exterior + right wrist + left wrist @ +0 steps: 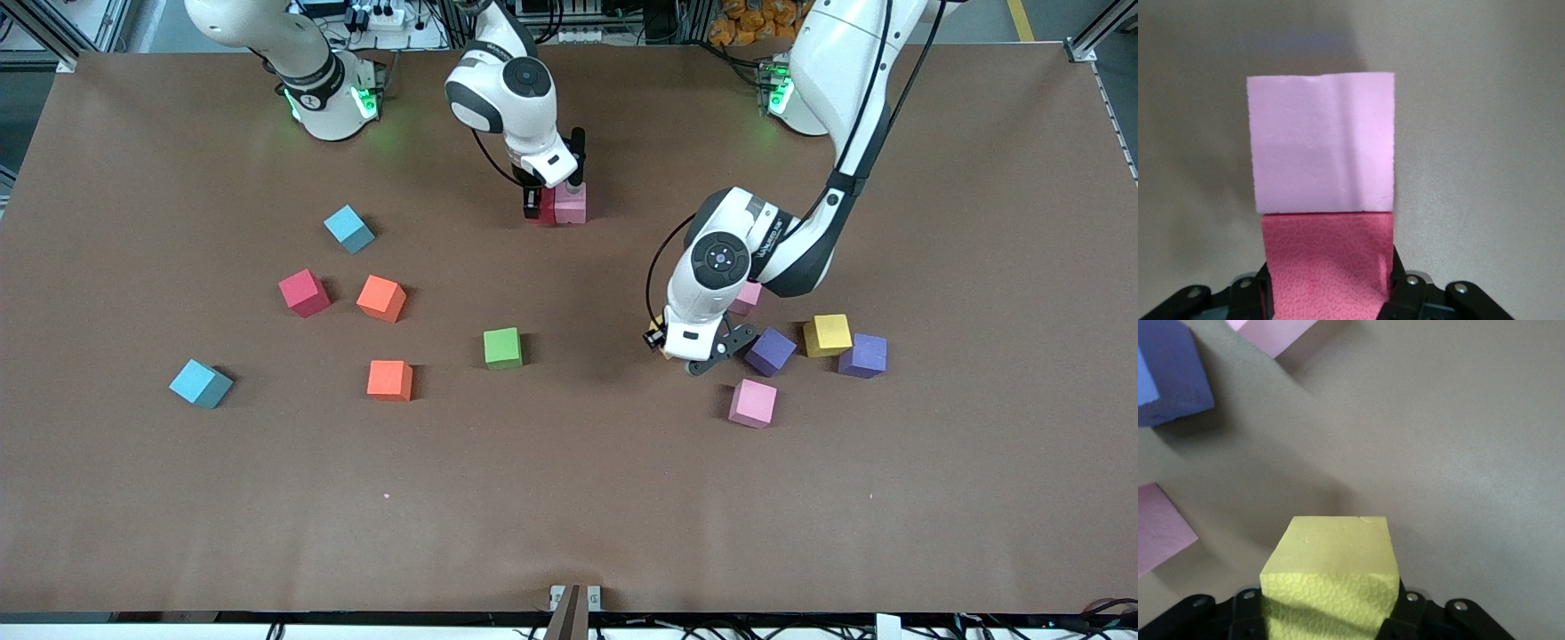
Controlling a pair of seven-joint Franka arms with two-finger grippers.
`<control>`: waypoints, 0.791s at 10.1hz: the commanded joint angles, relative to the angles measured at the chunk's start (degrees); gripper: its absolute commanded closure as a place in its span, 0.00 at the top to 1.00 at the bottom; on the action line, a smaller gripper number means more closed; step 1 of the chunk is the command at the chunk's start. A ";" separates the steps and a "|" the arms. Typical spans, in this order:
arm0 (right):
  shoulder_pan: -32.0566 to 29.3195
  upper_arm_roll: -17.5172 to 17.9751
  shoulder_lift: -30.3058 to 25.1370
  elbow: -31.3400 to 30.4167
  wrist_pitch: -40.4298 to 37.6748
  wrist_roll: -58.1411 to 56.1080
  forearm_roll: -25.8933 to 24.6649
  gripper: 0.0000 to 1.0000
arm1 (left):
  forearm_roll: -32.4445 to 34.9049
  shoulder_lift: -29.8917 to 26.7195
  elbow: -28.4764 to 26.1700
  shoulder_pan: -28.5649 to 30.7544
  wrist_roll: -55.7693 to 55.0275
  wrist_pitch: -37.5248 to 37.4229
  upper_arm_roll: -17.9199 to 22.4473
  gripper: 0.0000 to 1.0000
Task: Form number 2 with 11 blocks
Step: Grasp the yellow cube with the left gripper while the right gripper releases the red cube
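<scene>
Pink foam cube (753, 403) loose, low in frame | left claw (1330, 617) squeezes yellow foam cube (1331, 553), mid frame | right claw (1328, 290) hugs red foam cube (1328, 257) touching second pink foam cube (1321, 143), top middle | number 2 (562, 204) barely begun | next, likely: lift yellow, bring it there.

Fourteen cubes (502, 348) (two light-blue (348, 228))

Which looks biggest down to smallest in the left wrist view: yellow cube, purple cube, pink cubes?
1. yellow cube, held closest to the camera, so inflated.
2. purple cube, cut off by the frame.
3. pink cubes, both cropped, so unranked.
</scene>
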 commanded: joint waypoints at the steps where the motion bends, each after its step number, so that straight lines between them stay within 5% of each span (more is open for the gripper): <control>1: 0.89 -0.24 -0.02 -0.19 0.43 0.85 1.05 1.00 | -1.07 -1.03 -0.96 0.18 -8.08 -0.08 -1.75 0.00; 8: 0.80 0.02 -6.42 -0.36 -6.15 1.37 1.05 1.00 | -0.10 -2.35 -1.48 0.61 -38.23 -0.60 -6.67 0.00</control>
